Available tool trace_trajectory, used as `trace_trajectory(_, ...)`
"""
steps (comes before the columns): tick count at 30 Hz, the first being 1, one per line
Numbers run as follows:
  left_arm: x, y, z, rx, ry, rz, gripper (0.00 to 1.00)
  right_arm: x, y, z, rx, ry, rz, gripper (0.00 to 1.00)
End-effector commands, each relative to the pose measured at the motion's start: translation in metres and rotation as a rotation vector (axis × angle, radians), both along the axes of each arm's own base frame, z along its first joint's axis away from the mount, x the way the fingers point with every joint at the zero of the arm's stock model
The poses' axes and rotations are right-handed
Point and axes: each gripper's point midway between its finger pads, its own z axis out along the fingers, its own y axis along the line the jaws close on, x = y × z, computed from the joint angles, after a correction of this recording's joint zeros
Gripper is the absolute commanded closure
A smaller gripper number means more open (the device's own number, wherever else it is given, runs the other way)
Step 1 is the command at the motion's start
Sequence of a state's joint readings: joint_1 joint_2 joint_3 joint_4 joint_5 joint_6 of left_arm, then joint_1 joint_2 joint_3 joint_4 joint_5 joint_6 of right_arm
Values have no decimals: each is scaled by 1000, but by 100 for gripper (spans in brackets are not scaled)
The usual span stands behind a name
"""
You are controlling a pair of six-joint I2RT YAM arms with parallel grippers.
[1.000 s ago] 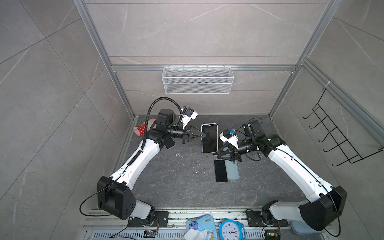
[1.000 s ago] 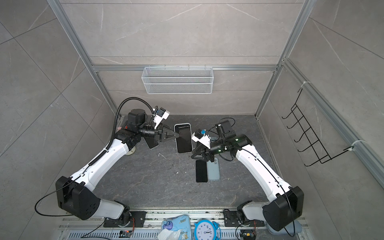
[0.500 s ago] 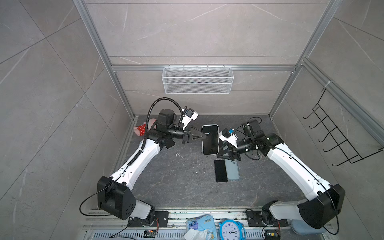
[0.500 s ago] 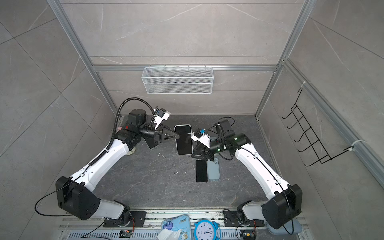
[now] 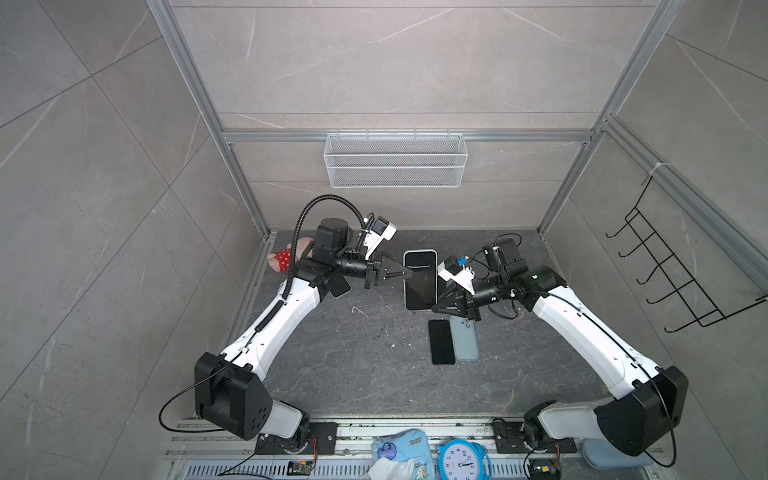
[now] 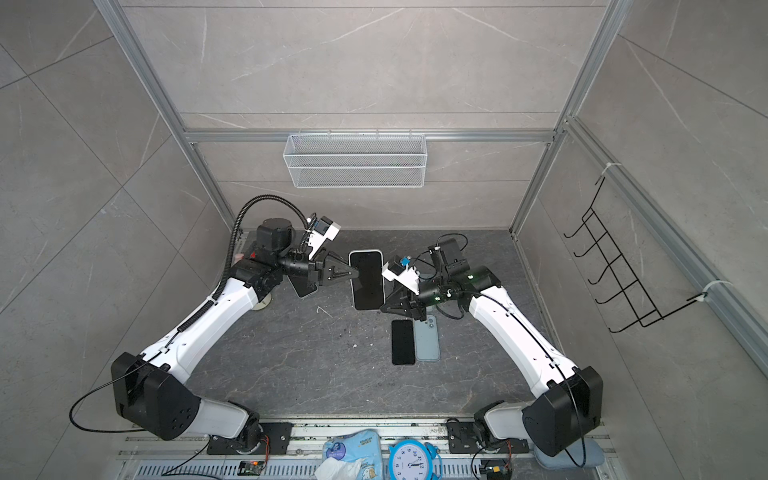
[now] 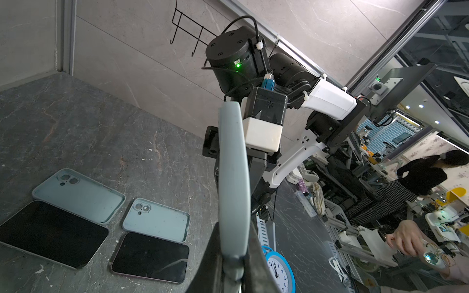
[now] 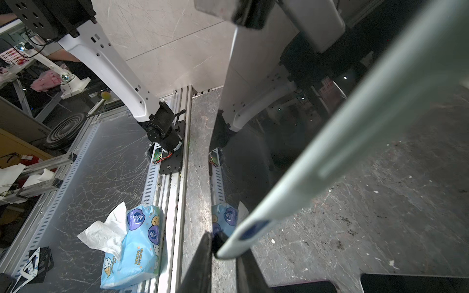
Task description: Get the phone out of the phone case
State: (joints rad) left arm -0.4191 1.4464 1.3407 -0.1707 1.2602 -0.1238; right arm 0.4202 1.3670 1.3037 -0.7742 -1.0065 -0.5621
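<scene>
Held clear of the dark grey stone-look tabletop (image 5: 332,374), a cased handset hangs between two robot arms. On the left, the black two-fingered left gripper (image 5: 409,273) stays clamped narrow on the long left edge of the pale blue-grey soft phone case (image 7: 233,177). The left wrist view shows the case's side squeezed between its jaws. The black-screened slab phone (image 5: 419,278) sits fully inside that case in both top views, screen turned up towards the overhead cameras.

The change is on the right. The black two-fingered right gripper (image 5: 435,308) hung part open just off the case a second ago. It has since slid in to the lower right corner and drawn its jaws down around it. In the right wrist view the rounded corner lies pinched between them, and they appear to touch it on both sides.

Each arm now has its own hold, so the peeling can probably begin: the right side prising the corner lip off the phone while the left holds steady. The bite looks shallow and may slip.

Further right, a bare black phone (image 5: 441,341) and an empty pale blue case (image 5: 465,338) lie flat, just beside each other.
</scene>
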Motion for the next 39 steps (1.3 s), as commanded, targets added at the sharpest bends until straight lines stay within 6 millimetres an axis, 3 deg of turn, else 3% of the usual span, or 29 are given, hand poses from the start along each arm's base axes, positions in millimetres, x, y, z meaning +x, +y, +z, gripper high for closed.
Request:
trace_trajectory(1, -8, 1, 21, -51, -72, -31, 100, -7, 4, 12, 59, -24, 59, 83)
trace_trajectory(8, 14, -6, 16, -67, -13, 30, 100, -22, 6, 26, 158, -92, 133, 95)
trace_trajectory(18, 51, -26, -19, -76, 169, 98, 100, -29, 16, 38, 239, -184, 206, 100)
trace_trajectory(31, 58, -55, -51, -52, 291, 91, 100, -20, 23, 39, 288, -257, 219, 100)
trace_trajectory(39, 59, -66, -67, -35, 344, 95, 100, -4, 25, 45, 320, -327, 135, 100)
